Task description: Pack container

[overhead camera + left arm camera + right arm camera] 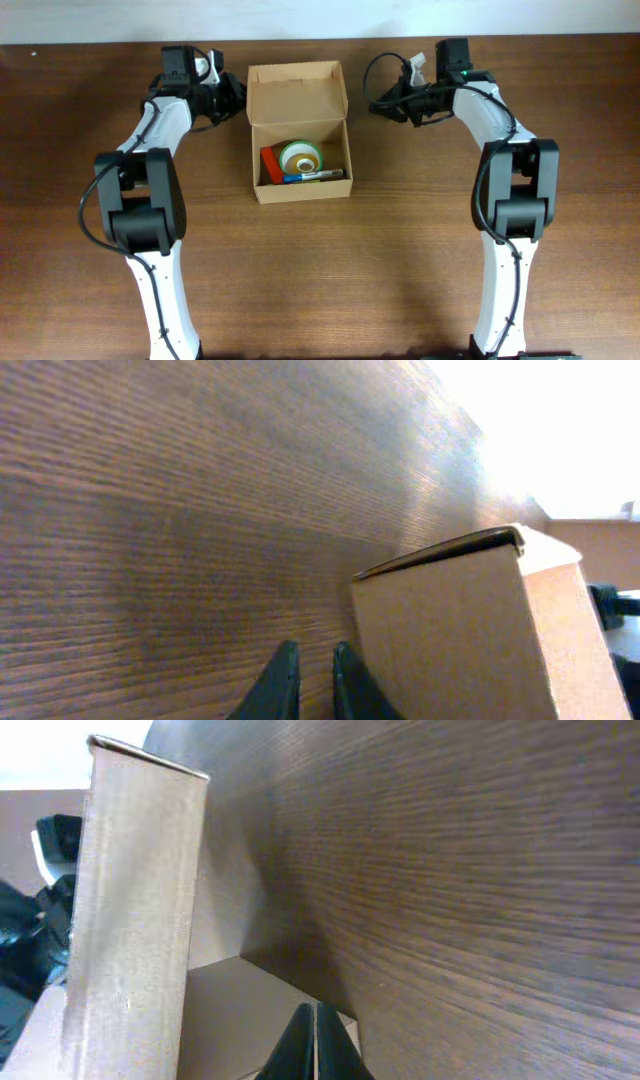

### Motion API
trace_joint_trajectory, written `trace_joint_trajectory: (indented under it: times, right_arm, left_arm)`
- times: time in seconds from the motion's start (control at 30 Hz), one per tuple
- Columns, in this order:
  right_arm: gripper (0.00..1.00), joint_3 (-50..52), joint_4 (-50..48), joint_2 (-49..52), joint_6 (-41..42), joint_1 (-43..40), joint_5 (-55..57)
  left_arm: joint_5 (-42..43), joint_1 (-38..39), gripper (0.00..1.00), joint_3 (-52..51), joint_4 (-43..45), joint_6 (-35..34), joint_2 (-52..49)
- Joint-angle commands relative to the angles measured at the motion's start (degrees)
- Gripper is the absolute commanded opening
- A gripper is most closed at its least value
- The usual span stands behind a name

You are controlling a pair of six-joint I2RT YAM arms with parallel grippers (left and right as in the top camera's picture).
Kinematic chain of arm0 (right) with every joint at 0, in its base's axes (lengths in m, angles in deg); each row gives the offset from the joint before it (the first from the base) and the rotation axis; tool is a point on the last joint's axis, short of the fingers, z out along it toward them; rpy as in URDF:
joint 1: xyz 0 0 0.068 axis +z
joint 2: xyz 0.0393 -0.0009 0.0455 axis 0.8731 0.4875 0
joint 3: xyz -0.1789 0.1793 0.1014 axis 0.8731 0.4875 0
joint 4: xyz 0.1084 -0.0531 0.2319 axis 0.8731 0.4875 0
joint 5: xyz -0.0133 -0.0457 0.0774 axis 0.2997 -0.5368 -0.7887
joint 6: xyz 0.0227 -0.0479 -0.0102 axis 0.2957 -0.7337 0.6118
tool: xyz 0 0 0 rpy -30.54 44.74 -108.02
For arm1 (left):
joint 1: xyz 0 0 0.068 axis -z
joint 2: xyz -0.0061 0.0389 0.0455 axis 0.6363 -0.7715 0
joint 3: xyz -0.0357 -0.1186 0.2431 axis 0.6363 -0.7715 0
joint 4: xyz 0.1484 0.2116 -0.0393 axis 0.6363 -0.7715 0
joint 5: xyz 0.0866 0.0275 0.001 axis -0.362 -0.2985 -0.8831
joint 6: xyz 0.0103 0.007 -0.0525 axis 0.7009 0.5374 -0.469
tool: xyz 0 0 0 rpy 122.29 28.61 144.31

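Note:
The container (300, 105) is a tan cardboard box in the middle of the table, its flap lid open and standing at the back. Inside lie a green-and-white tape roll (300, 157), a red item (271, 163) and a blue pen (298, 178). My left gripper (240, 100) is just left of the lid, empty, its jaws almost together; in the left wrist view it (312, 648) is beside the box wall (470, 630). My right gripper (377, 104) is just right of the lid, shut and empty; in the right wrist view it (314, 1008) points at the box (140, 920).
The brown wooden table (460, 297) reaches to a pale wall strip along the back edge (320, 20). Both arm bases stand near the front edge, left (165, 300) and right (495, 300) of the box.

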Motion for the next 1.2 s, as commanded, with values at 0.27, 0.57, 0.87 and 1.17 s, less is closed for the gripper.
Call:
trace_joint_trajectory:
  times: [0.27, 0.57, 0.87, 1.17]
  right_arm:
    - [0.04, -1.18, -4.28, 3.04, 2.75, 1.57, -3.32]
    - [0.04, -1.18, -16.24, 3.04, 8.57, 4.94, -8.72]
    - [0.04, -1.16, -16.04, 3.58, 8.52, 5.35, -7.41]
    - [0.04, -2.45, -23.12, 3.54, 8.52, 5.33, -16.46]
  left_arm:
    - [3.8, -0.07, 0.02, 0.81, 0.94, -3.15, -1.14]
    - [5.66, 0.09, 0.01, 0.81, 1.9, -3.8, -1.14]
    - [6.91, 0.09, 0.01, 0.81, 3.02, -3.96, -1.14]
    - [12.44, 0.02, 0.02, 6.62, 11.41, -3.5, -1.11]
